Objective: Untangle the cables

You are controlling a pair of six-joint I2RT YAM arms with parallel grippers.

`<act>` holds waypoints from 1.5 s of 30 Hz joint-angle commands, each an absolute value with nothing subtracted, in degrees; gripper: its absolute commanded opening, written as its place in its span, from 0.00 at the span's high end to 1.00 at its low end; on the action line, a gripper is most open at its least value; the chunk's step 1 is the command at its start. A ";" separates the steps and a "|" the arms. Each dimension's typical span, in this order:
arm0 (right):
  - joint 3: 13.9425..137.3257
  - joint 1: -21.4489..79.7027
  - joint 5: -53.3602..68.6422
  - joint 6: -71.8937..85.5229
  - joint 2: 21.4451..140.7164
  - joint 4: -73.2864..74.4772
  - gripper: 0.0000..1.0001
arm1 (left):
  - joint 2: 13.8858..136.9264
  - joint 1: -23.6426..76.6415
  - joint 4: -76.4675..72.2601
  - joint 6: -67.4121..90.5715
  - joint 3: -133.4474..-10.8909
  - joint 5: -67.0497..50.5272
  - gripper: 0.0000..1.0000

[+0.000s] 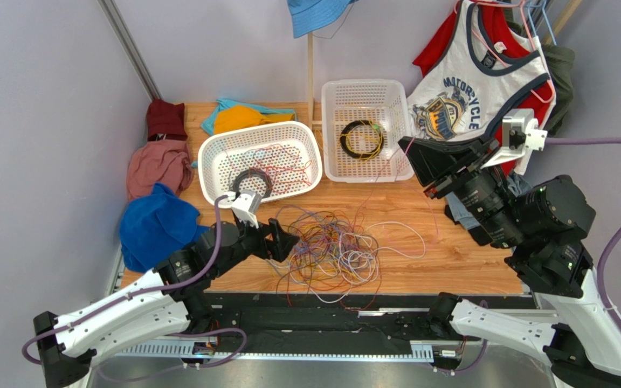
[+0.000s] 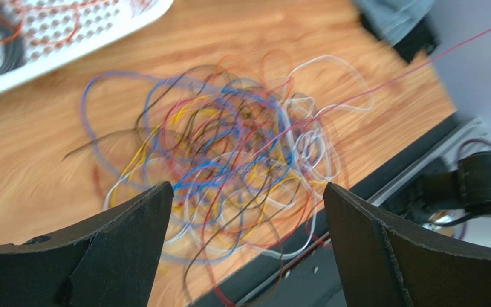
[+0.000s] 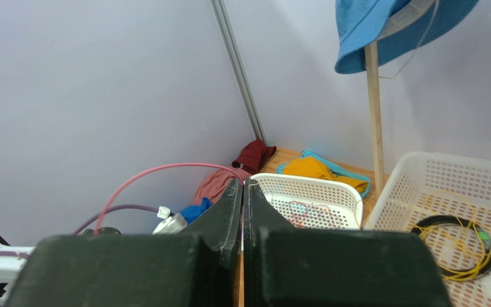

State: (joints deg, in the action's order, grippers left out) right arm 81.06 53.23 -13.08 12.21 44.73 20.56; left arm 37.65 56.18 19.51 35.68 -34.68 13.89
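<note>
Cables (image 1: 330, 246) in one loose knot at the middle of the table (image 1: 451, 250), close to its near edge. We judge the wires light, limp and a little springy. The thin blue, yellow, red, white and orange strands slide over one another but snag where loops cross, so a hard pull would likely tighten the knot. We would take hold at an outer loop or a free end, such as the white loops on the right, rather than in the dense core.

Left gripper (image 1: 280, 240) hovers low at the knot's left side, jaws spread wide and holding nothing. Right gripper (image 1: 409, 149) is raised beside the right basket (image 1: 366, 87), jaws pressed together. A taut red strand (image 2: 421, 62) rises toward that side, but we cannot tell whether it is pinched.

Left basket (image 1: 207, 166), with a black coil (image 1: 250, 179) inside, sits just behind the knot and is the nearest obstacle to a pull away from us. Cloths (image 1: 156, 226) lie piled at the left, apart from the wires.
</note>
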 commanded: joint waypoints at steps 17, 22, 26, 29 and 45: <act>99.23 53.44 -2.20 22.67 55.46 29.79 1.00 | 62.65 61.08 -55.45 15.38 -21.70 -1.93 0.02; 98.79 53.44 -1.41 23.64 55.28 29.88 1.00 | 71.88 61.08 -61.69 15.64 -24.25 -2.99 0.05; 97.74 53.44 -1.41 24.08 54.67 29.79 1.00 | 77.42 61.08 -65.47 15.91 -26.97 -2.46 0.19; 96.51 53.44 -1.76 24.08 53.79 29.62 1.00 | 80.41 61.00 -66.53 15.56 -28.99 -0.97 0.60; 62.08 53.44 -12.73 27.94 30.60 26.55 0.44 | 51.51 56.17 13.54 17.67 -62.28 14.59 1.00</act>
State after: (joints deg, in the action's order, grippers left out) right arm 70.57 53.23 -7.22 25.63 36.14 27.97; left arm 56.64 58.94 -15.42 17.47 -47.27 9.85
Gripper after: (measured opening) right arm 0.510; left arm 0.009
